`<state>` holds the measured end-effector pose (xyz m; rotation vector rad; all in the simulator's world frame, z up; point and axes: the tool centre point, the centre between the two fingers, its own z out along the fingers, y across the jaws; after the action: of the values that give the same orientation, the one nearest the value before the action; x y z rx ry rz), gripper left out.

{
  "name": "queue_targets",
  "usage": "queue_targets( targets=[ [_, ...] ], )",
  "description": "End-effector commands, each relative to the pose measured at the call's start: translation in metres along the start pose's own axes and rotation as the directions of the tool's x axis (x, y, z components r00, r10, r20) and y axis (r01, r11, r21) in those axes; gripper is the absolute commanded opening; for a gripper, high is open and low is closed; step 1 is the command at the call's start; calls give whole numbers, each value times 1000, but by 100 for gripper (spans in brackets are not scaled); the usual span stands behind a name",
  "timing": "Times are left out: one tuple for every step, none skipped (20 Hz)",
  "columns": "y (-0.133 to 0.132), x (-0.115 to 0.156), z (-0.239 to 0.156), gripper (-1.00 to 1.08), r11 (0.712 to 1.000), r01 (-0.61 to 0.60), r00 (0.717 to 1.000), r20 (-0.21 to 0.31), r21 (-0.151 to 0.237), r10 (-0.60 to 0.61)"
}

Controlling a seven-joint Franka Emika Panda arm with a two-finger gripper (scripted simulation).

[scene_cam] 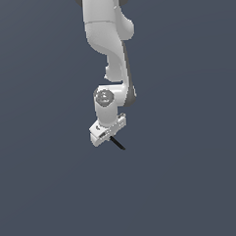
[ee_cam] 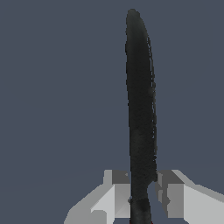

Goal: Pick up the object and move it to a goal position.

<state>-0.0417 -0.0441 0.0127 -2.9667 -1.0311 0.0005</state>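
Claw [ee_cam: 142, 194] clamped on black stick [ee_cam: 141, 100], fingers [ee_cam: 118, 192] either side near one end; stick [scene_cam: 118, 143] pokes out below white arm [scene_cam: 109, 47].

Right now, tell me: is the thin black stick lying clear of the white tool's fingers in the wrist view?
No: the thin black stick runs between the white tool's two fingers.

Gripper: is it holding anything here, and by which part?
The white gripper holds the thin black stick near one end; one finger touches it, a sliver of gap shows at the other.
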Motion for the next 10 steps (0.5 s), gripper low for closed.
queue_targets(
  targets=[
    [2, 3, -6, -100, 1000, 0, 1000, -1, -1, 0],
    [2, 4, -9, -100, 1000, 0, 1000, -1, -1, 0],
    [3, 6, -13, -100, 1000, 0, 1000, -1, -1, 0],
    [4, 8, -17, -100, 1000, 0, 1000, -1, -1, 0],
    [6, 10, -22, -100, 1000, 0, 1000, -1, -1, 0],
    [7, 12, -27, -100, 1000, 0, 1000, -1, -1, 0],
    [8, 15, -32, -100, 1000, 0, 1000, -1, -1, 0],
    [10, 18, -38, -100, 1000, 0, 1000, -1, -1, 0],
    [11, 21, -45, -100, 1000, 0, 1000, -1, -1, 0],
    [13, 24, -52, -100, 1000, 0, 1000, -1, -1, 0]
  ],
)
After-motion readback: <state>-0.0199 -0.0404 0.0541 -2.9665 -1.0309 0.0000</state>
